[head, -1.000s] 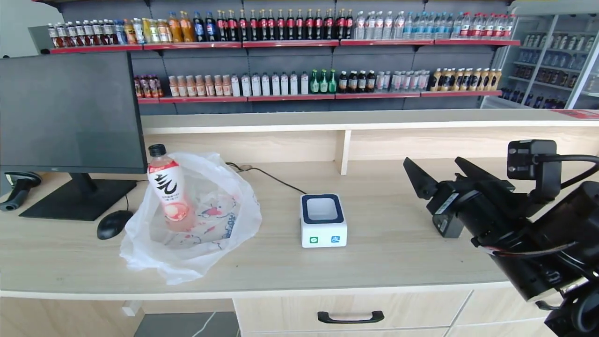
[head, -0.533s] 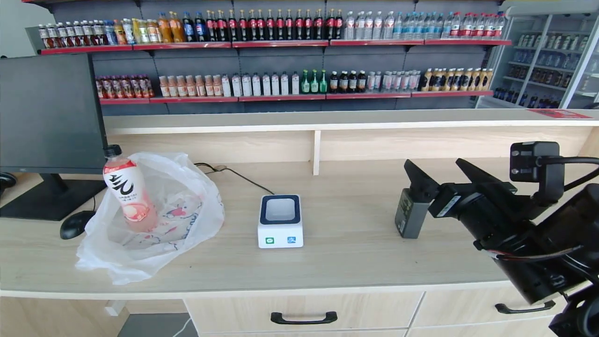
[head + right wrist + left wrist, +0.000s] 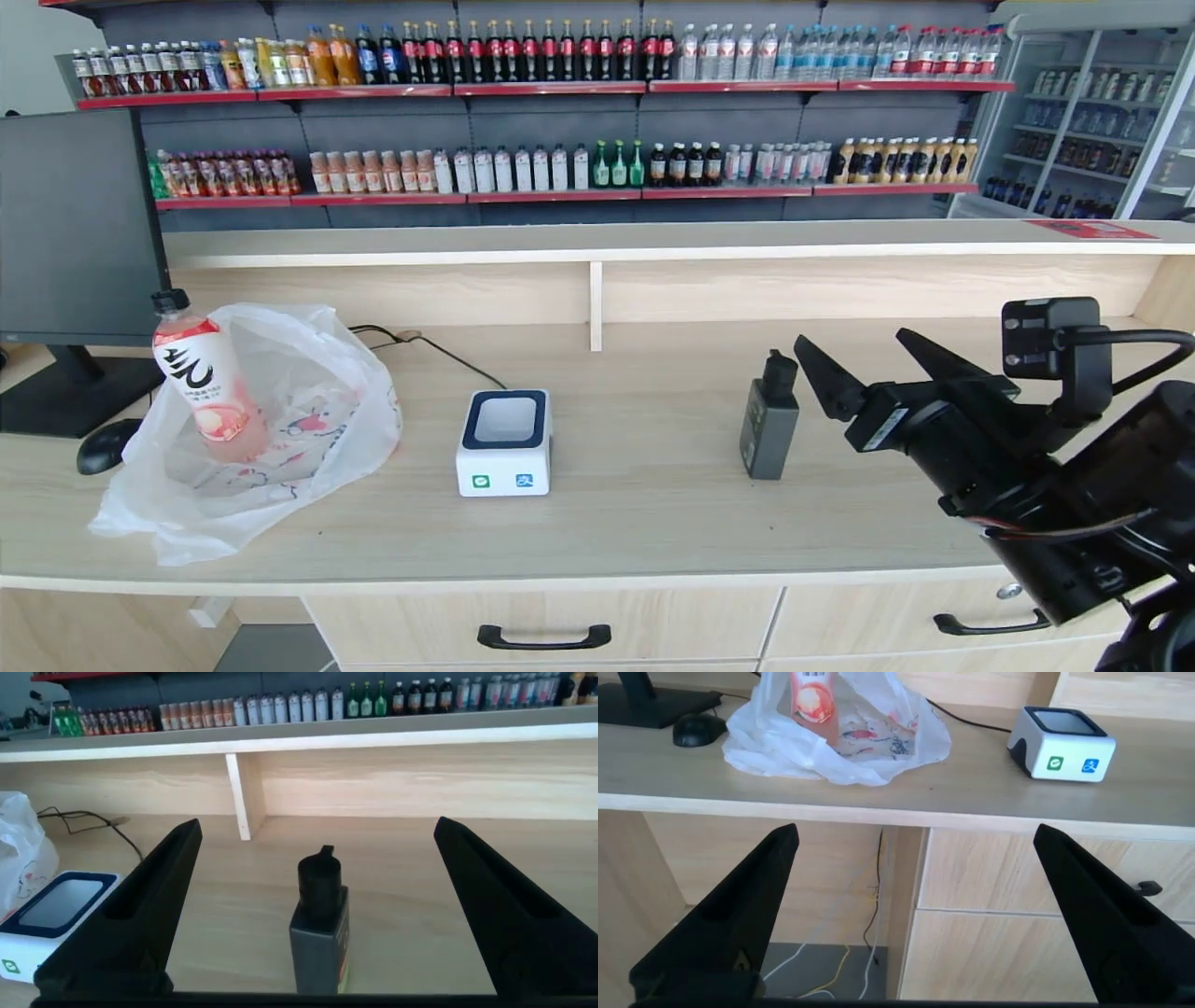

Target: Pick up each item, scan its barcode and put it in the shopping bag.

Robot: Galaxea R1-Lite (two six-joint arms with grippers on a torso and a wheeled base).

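Observation:
A dark grey bottle with a black cap stands upright on the wooden counter, right of the white barcode scanner. My right gripper is open just right of the bottle, and its wrist view has the bottle straight ahead between the spread fingers, a short way off. The white plastic shopping bag lies open at the counter's left with a pink drink bottle standing in it. My left gripper hangs open below the counter's front edge, facing the bag and scanner.
A monitor on its stand and a black mouse sit at the far left. A cable runs behind the scanner. A raised ledge with a divider backs the counter. Drawers with black handles are below.
The head camera has turned right, shifting the whole picture left. The grey bottle, partly hidden behind the right gripper before, has come fully into sight. The right gripper stays open.

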